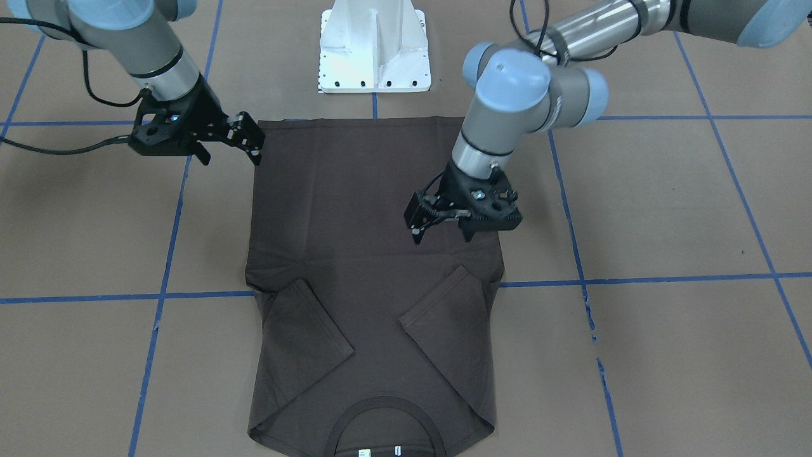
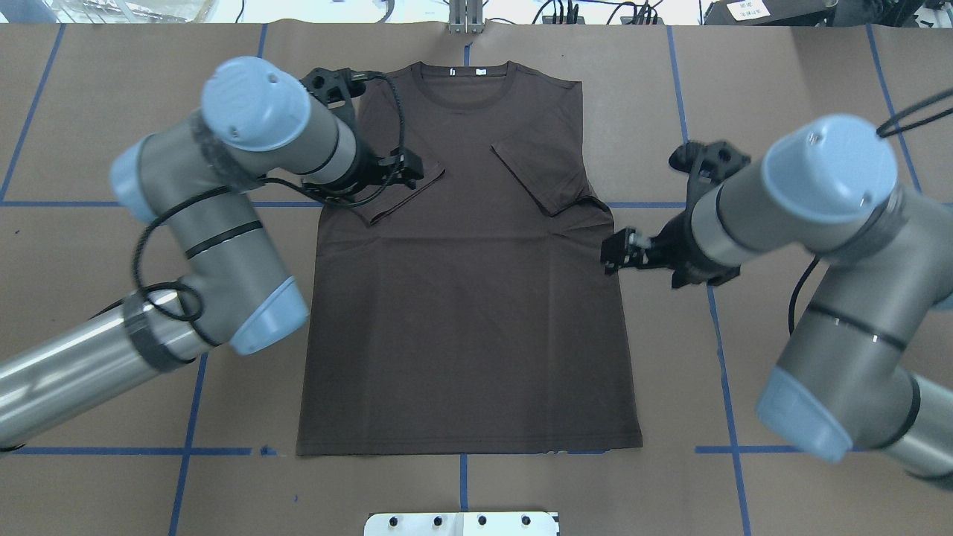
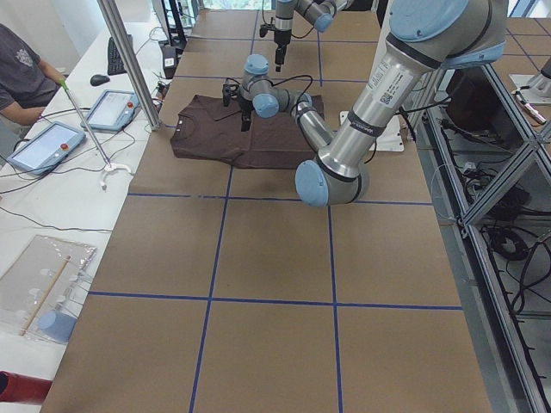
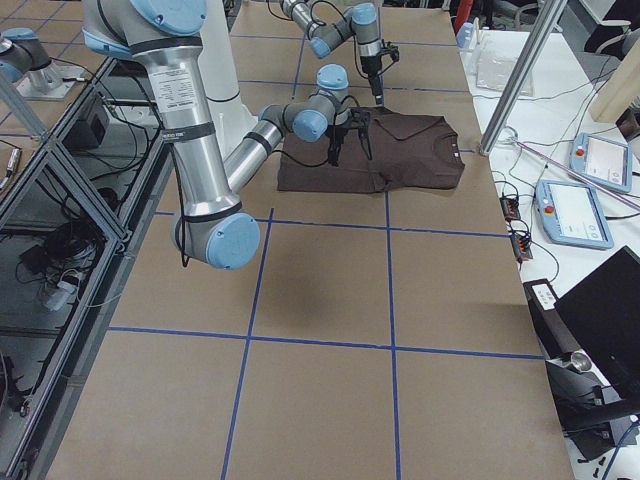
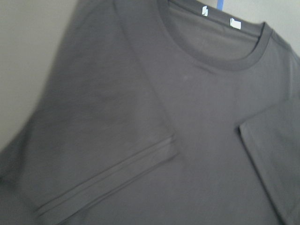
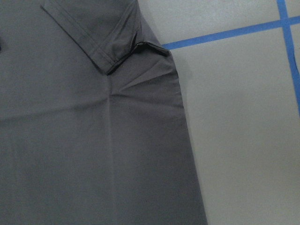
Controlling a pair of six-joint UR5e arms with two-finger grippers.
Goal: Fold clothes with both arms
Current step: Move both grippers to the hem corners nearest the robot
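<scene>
T-shirt (image 2: 461,320) lies flat on the table (image 2: 744,89), its long axis running from hem to collar (image 5: 220,63), with both sleeves turned inward. Left gripper (image 1: 443,236) hangs above the folded left sleeve (image 2: 387,201), near the collar, fingers apart and empty. Right gripper (image 1: 231,158) hangs over the shirt's right side edge, farther from the collar, fingers apart and empty. The left arm is judged better placed for a collar-end grasp.
</scene>
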